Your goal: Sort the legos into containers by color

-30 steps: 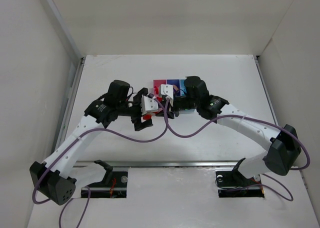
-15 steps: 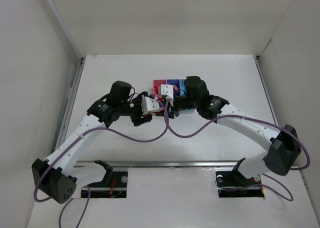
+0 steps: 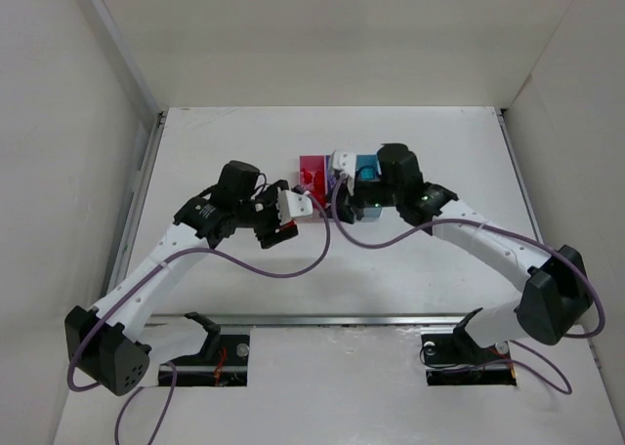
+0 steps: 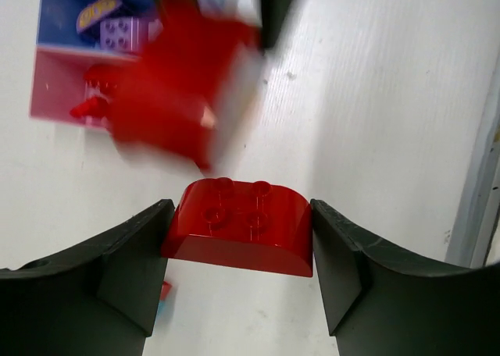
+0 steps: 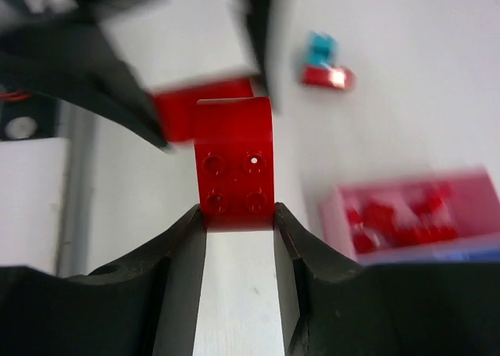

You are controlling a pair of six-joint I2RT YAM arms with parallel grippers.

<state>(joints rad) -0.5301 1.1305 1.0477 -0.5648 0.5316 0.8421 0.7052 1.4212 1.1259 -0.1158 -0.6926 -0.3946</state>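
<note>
While left pincer (image 4: 241,215) and right pincer (image 5: 234,209) each clamp a red lego (image 4: 238,233), pink bin (image 4: 55,90) lies 1 o'clock of left; right sits nearer.

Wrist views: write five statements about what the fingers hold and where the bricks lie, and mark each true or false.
1. The left fingers are shut on a red brick. True.
2. The right fingers are empty. False: they clamp a second red brick.
3. The pink bin has red bricks in it. True.
4. The brick seen in the purple-blue bin is teal. False: it is a pale purple brick.
5. Every brick is in a bin or between fingers. False: a teal brick and a loose red brick lie close together on the table.
</note>
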